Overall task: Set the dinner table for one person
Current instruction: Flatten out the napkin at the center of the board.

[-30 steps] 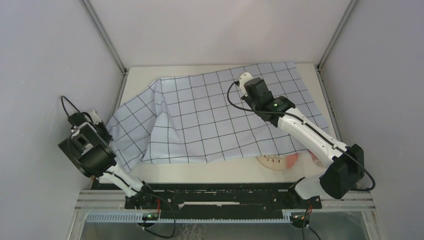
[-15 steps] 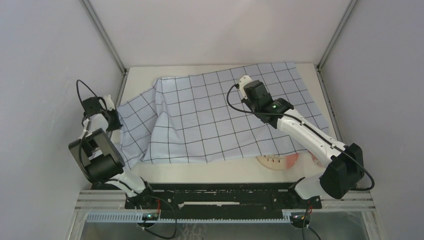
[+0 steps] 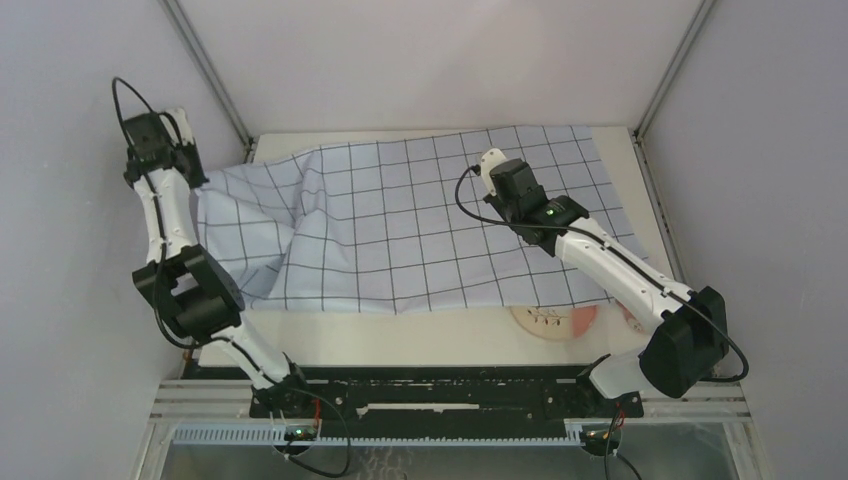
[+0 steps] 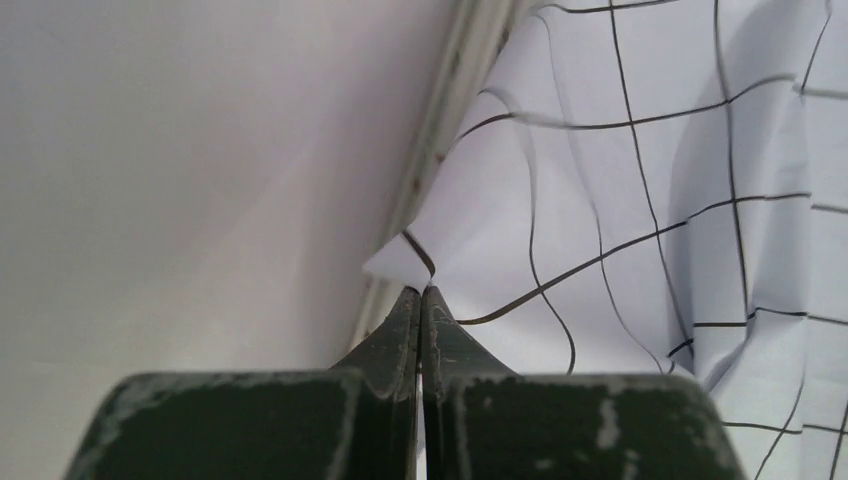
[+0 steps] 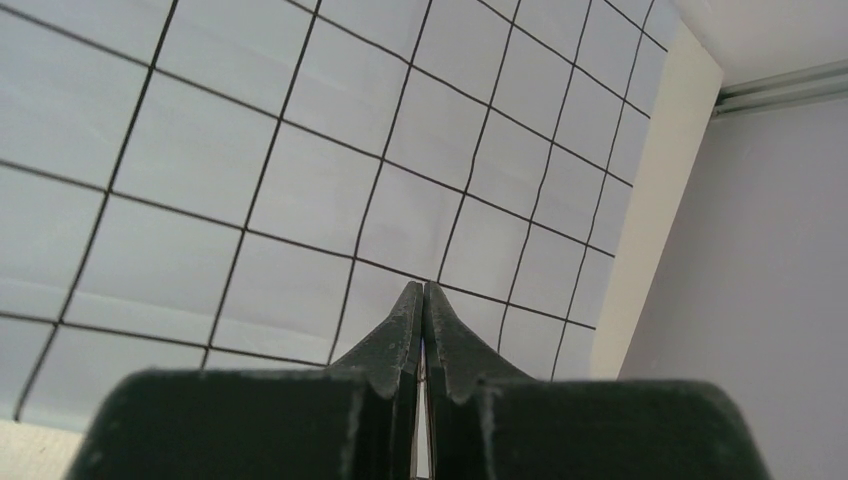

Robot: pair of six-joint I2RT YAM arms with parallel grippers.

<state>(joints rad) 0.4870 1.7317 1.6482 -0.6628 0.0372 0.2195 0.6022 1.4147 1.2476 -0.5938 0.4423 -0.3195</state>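
The dinner table is a cream-white top, mostly covered by a pale-blue cloth with a black grid. My left gripper is raised at the far left, against the side wall. It is shut on the cloth's left corner, which sticks out just past the pinched tips. The cloth hangs in folds from that corner. My right gripper is shut, held up over the flat cloth near the far middle. It pinches no fabric.
A pink-and-white plate peeks out from under the cloth's near right edge, with another piece of crockery beside the right arm. Grey walls close in on three sides. A metal post stands at the far left corner.
The left gripper shut on the cloth's left corner, then rose and swung far-left, pulling that side up and outward. The folded left part spread open. The right arm stayed put.
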